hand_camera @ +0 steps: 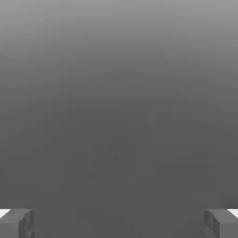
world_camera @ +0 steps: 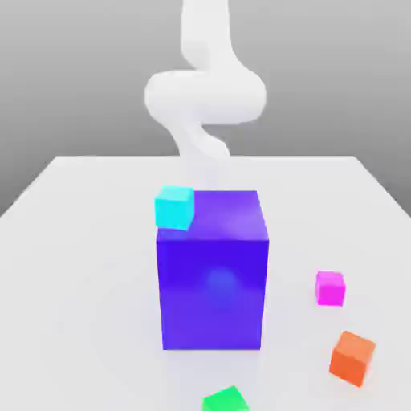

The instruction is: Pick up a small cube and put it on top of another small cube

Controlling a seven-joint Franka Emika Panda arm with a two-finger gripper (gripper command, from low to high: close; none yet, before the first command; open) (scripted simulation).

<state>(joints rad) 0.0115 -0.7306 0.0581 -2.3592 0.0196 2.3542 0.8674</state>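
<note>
The small magenta cube [world_camera: 330, 289] sits flat on the desk [world_camera: 88, 265] toward the exterior view's right, apart from everything else, and the step in hand is judged to be reaching and grasping it. The end effector [hand_camera: 119, 223] is wide, with nothing between its fingers, so it can go straight to the cube; best to centre over it, square the fingers to two opposite side faces, and come down vertically before closing, since an off-centre descent could clip an edge or twist it. Just nearer and slightly to the right lies the orange-red cube [world_camera: 352, 358], the base for the stack, turned at an angle; the fingers should keep off it during the grasp. After lifting well above its top, a short carry near and right, a turn to match its faces, and a gentle release at its centre should serve. To the left, the big blue-violet block [world_camera: 213, 293] stands in front of part of the arm [world_camera: 205, 96], with the cyan cube [world_camera: 174, 207] apparently on its top edge, so the approach should swing high or wide of both.
</note>
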